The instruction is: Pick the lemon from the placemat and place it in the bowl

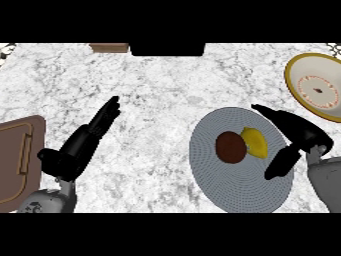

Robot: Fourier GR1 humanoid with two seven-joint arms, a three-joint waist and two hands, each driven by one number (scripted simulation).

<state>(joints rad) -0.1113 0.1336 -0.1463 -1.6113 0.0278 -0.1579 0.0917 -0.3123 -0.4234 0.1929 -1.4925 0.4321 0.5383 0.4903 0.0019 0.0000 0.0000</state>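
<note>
Placemat (236, 192): on the counter (158, 90), right of centre. Lemon (256, 141): on the placemat, touching a round disc (230, 147) at its 9 o'clock. Bowl (325, 87): on the counter at the placemat's 1 o'clock, apart from it. Right hand (302, 135): at the lemon's 3 o'clock, over the placemat's edge. Left hand (84, 142): left of centre. Board (7, 162): far left edge, at the left hand's 9 o'clock.

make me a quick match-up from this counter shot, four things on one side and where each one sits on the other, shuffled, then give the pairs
Things:
1. lemon
2. bowl
3. left hand
4. brown board

Places:
A. at the view's left edge
B. far right, off the placemat
C. on the placemat beside a dark brown round thing
D. open over bare counter, left of the placemat

Pairs: 1-C, 2-B, 3-D, 4-A
</note>
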